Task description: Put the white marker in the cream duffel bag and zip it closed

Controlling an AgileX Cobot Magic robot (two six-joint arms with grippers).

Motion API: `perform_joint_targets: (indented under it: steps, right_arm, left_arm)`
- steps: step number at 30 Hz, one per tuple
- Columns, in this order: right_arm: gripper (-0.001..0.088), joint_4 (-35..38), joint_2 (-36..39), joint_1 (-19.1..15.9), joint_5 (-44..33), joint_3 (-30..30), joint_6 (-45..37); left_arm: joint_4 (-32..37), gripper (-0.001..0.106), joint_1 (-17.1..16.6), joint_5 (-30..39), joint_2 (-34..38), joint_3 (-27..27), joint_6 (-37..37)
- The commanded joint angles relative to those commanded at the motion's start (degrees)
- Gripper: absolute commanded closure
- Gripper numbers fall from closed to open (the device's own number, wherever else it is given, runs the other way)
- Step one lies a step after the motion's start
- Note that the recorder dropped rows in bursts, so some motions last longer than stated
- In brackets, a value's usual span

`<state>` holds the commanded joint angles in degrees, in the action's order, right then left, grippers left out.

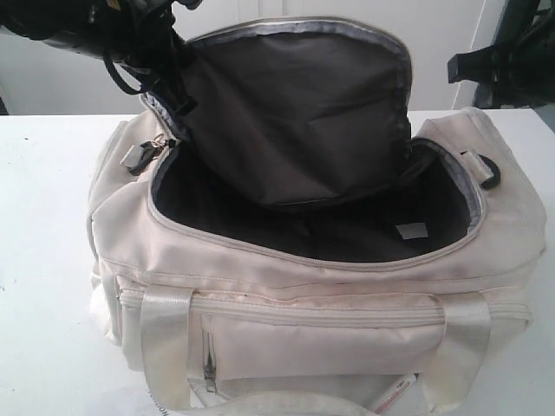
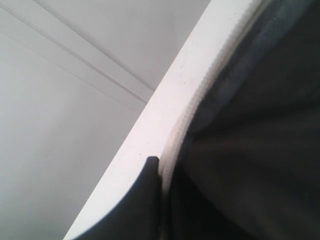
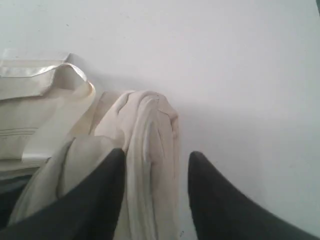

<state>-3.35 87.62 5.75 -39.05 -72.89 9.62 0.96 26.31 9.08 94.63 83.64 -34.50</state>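
On the white bench (image 1: 43, 260), cream duffel bag (image 1: 303, 286) set at mid-bench, front pocket (image 1: 321, 338) toward the near edge; main opening unzipped, dark lining (image 1: 260, 217) exposed; small grey label (image 1: 412, 230) on the lining toward the right end.

Lid flap (image 1: 295, 104) standing upright over the far side of the opening; left fingers (image 2: 135, 210) closed on the flap's zip edge at its left corner, one finger flush against the zip teeth; left arm (image 1: 104, 35) above the metal zip pull (image 1: 154, 146).

Right fingers (image 3: 220, 200) spread apart, gripping nothing; placed over a fold of cream fabric at the bag's end, bare bench beside it; right arm (image 1: 499, 61) held high beyond the bag's right end.

At the near bench edge, white marker (image 1: 392, 397): slim white barrel with red print, just in front of the pocket, near the right webbing handle strap (image 1: 460, 347); mostly cut off by the frame.
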Motion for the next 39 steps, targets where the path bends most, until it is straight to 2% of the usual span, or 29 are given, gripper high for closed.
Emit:
perform_joint_targets:
  steps: [3, 8, 10, 14, 21, 30, 39]
  right_arm:
    - [0.0371, 3.4, 2.8, -0.7, -1.1, -1.8, -1.8]
    - [0.0387, 7.2, 5.2, -0.8, -2.3, -3.6, -5.0]
    - [0.0503, 9.7, 6.1, -0.8, -3.4, -3.8, -8.6]
    - [0.086, 11.7, 7.6, -0.8, -3.1, -3.8, -9.6]
    - [0.0868, 13.9, 7.9, -0.8, 4.6, -5.3, -5.3]
    - [0.0868, 14.0, 8.2, -0.8, 12.2, -6.3, -0.3]
    - [0.0867, 14.4, 11.3, -0.8, 8.3, -6.3, 1.2]
  left_arm:
    - [0.0, 0.105, 0.0, 0.4, 0.0, 0.0, 0.0]
    - [-0.1, 0.105, 0.0, 1.4, 0.0, 0.0, 0.2]
    - [-0.5, 0.105, 0.0, 0.8, 0.1, 0.0, 0.3]
    - [-0.5, 0.105, 0.0, -1.4, 0.5, 0.0, 0.4]
    - [-0.5, 0.105, 0.0, -5.6, 2.6, 0.0, 0.4]
    - [-0.5, 0.105, -0.3, -17.9, 6.1, 0.3, 0.4]
    - [-0.5, 0.105, -1.0, -18.6, 8.7, 0.4, 0.4]
